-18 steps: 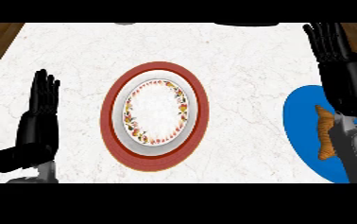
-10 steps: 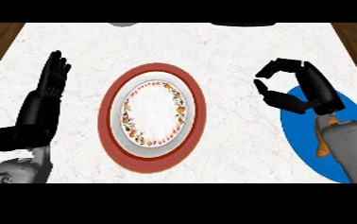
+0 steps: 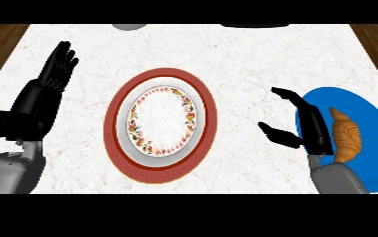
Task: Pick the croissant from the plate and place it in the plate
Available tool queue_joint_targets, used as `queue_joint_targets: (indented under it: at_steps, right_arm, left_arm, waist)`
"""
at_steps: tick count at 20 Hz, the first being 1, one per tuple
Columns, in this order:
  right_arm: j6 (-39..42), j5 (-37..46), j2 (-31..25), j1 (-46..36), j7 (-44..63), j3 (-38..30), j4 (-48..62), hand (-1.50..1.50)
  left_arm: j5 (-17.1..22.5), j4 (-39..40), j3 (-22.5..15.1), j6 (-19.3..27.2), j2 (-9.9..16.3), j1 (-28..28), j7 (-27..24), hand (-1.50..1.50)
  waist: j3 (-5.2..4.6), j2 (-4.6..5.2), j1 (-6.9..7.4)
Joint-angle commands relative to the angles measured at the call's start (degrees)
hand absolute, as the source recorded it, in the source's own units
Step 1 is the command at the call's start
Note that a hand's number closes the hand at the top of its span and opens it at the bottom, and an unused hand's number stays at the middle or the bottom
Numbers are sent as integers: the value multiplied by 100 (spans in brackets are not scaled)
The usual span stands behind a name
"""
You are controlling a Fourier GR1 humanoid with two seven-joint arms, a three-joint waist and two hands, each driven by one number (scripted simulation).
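I look steeply down on a white marble table (image 3: pixel 244 56) with faint grey veins. At its middle lies a red plate (image 3: pixel 117 131), a smooth oval ring, and on it sits a white plate (image 3: pixel 162 118) whose rim carries a band of small red and orange flowers; nothing lies in its pale centre. Right of the red plate, at the table's edge, is a glossy blue plate (image 3: pixel 347 98). On it rests the croissant (image 3: pixel 345 137), golden brown, ridged and tapering to a point at its far end. My right hand (image 3: pixel 308 126), matte black, hovers between the red plate and the croissant, over the blue plate's near rim, fingers and thumb spread apart and loosely bent, grasping nothing. Left of the red plate, my left hand (image 3: pixel 52 78) hovers on edge with straight fingers pointing away from me, empty.
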Motion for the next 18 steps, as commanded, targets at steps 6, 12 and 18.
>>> queue_joint_targets:
  at_steps: [6,12,18]
  right_arm:
    - [-305,948,-378,211,1031,-79,-1512,-150]
    - [1147,1729,-1558,116,3271,-62,-1885,-150]
    - [3145,1779,-2045,-278,5205,305,-2170,-150]
  left_arm:
    - [142,75,338,-448,129,-238,340,0]
    - [-101,-40,87,-83,-119,-271,520,0]
    - [-147,-57,3,-158,-208,-148,315,0]
  waist:
    - [-8,-44,15]
    - [-39,-93,-91]
    - [-37,-72,43]
